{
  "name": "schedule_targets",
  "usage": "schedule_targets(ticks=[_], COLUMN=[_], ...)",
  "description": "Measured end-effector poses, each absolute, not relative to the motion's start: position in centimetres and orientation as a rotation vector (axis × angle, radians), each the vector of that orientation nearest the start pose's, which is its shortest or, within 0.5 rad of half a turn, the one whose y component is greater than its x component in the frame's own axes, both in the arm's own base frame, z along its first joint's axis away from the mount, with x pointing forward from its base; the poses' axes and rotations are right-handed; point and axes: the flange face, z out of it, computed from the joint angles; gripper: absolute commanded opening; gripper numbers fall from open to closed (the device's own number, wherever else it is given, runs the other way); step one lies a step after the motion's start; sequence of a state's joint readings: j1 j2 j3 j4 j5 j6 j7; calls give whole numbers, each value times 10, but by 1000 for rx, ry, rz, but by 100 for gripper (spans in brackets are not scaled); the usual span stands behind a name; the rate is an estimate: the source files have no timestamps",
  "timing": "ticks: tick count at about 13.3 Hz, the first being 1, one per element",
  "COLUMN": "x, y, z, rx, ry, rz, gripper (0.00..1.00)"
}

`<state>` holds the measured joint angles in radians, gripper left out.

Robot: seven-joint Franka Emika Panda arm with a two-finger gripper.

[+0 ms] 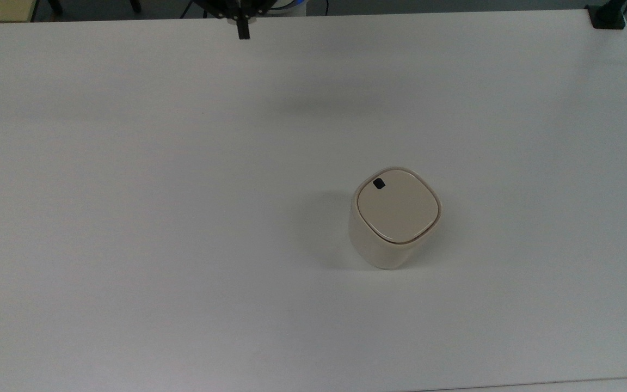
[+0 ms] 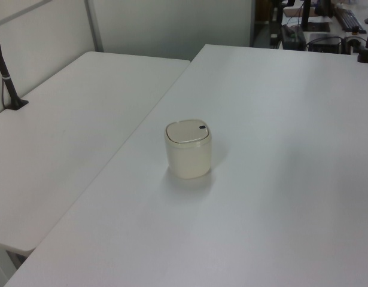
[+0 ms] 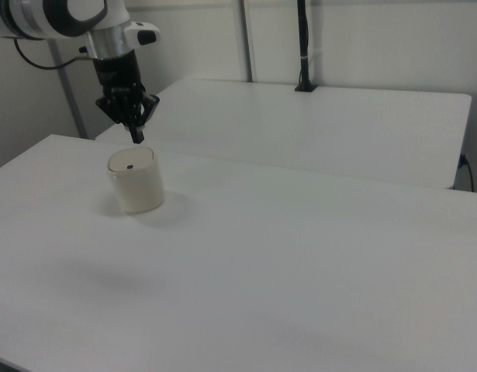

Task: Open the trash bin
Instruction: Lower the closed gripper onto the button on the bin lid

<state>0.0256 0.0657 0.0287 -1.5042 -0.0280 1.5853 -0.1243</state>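
The right view shows the arm (image 3: 63, 15) at the upper left of the frame, its gripper (image 3: 136, 138) pointing down with fingers pressed together, clenched on nothing, apart from the trash bin (image 3: 135, 180) just below it. In the top view the gripper (image 1: 243, 31) pokes in at the top edge, well apart from the trash bin (image 1: 395, 216) right of centre on the white counter (image 1: 155, 218). The bin's lid (image 2: 188, 131) lies flat and closed, the black mark (image 1: 379, 184) at its upper-left corner. A black post (image 3: 303, 46) stands on the neighbouring counter (image 3: 339, 124).
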Motion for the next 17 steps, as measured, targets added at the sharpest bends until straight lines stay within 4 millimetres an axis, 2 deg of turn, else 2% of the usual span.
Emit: schedule_targets(ticks=[8,12,14,17], x=[620,647,658,666], y=[147,176,192,204], z=[566,535,507,484], rx=[-3082,-3020,-2995,-2975], ry=[-583,-683,-776,-810], rz=[-241,-412,-437,-454], gripper=[0,0,0,0])
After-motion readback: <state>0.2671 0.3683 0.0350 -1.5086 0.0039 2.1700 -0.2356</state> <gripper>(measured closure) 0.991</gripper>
